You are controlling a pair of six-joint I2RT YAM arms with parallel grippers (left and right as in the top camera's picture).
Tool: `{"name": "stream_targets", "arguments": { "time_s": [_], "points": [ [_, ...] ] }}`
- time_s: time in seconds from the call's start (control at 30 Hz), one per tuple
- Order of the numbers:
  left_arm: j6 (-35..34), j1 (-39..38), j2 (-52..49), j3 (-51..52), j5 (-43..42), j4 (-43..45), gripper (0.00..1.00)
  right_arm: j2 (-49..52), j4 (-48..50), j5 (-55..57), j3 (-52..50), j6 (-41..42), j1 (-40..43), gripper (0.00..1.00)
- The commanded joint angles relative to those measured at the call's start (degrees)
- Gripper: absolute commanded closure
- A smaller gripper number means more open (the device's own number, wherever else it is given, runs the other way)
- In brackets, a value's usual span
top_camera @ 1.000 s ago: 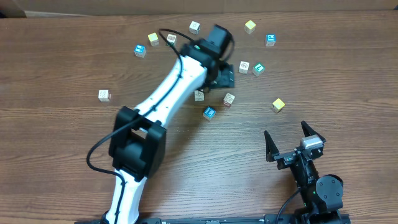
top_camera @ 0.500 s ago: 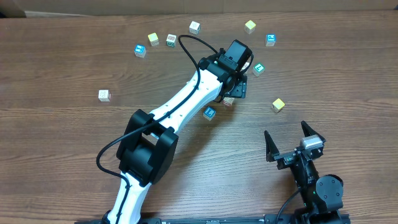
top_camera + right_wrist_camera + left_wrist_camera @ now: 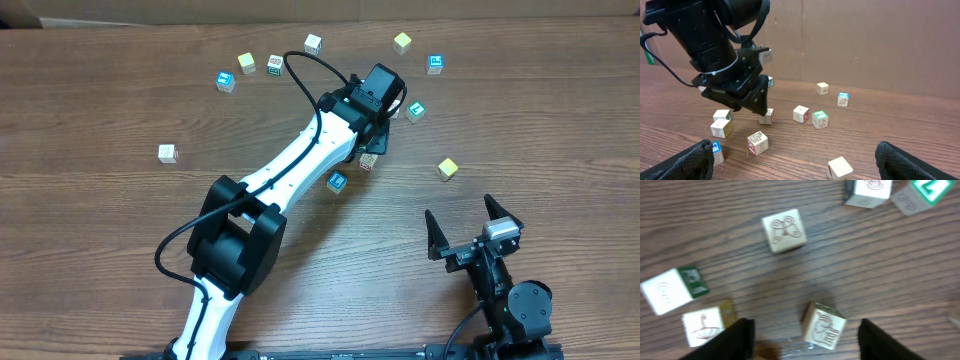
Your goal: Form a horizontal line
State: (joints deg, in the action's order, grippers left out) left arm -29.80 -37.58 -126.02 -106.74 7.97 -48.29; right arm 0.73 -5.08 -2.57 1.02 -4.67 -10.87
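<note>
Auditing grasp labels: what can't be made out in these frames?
Overhead: the left arm hides its jaws and the cube between them.
Left wrist: the bottom edge cuts off most of both jaws.
Left wrist: the top edge crops the green-faced cube.

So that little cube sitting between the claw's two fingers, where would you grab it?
By two opposite side faces of the cube, coming straight down from above. It sits flat on the table, but it is turned slightly askew to the left gripper, so the fingers should twist to meet flat faces, not corners.
</note>
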Motion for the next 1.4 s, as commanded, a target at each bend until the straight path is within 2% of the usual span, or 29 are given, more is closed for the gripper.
{"name": "stream_targets", "arguments": {
  "time_s": [0.0, 0.1, 0.27, 0.43, 0.53, 0.67, 0.77, 1.07, 1.37],
  "points": [
    [-0.5, -0.2, -0.3, 0.6, 4.4, -1.1, 0.42, -0.6, 0.4, 0.1, -0.6, 0.3, 0.1, 0.0],
    [-3.7, -0.2, -0.3, 0.6, 4.7, -2.7, 0.36, -0.6, 0.4, 0.1, -0.6, 0.3, 0.1, 0.0],
    [-5.9, -0.2, -0.3, 1.0, 5.8, -2.1, 0.35, -0.6, 0.4, 0.1, -0.6, 0.3, 0.1, 0.0],
    [-5.9, -0.2, -0.3, 1.8, 5.2, -0.9, 0.25, -0.6, 0.4, 0.1, -0.6, 0.3, 0.1, 0.0],
    [-2.6, -0.3, -0.3, 2.0, 1.7, -0.5, 0.25, -0.6, 0.4, 0.1, -0.6, 0.3, 0.1, 0.0],
    [6.2, -0.3, -0.3, 2.6, -6.1, 1.4, 0.22, -0.6, 0.4, 0.1, -0.6, 0.3, 0.1, 0.0],
    [9.1, -0.4, -0.3, 3.2, -7.0, 2.5, 0.22, -0.6, 0.4, 0.1, -0.6, 0.3, 0.1, 0.0],
    [10.6, -0.4, -0.3, 3.5, -7.6, 3.9, 0.27, -0.6, 0.4, 0.1, -0.6, 0.3, 0.1, 0.0],
    [10.6, -0.4, -0.3, 3.5, -7.3, 6.6, 0.21, -0.6, 0.4, 0.1, -0.6, 0.3, 0.1, 0.0]
  ]
}}
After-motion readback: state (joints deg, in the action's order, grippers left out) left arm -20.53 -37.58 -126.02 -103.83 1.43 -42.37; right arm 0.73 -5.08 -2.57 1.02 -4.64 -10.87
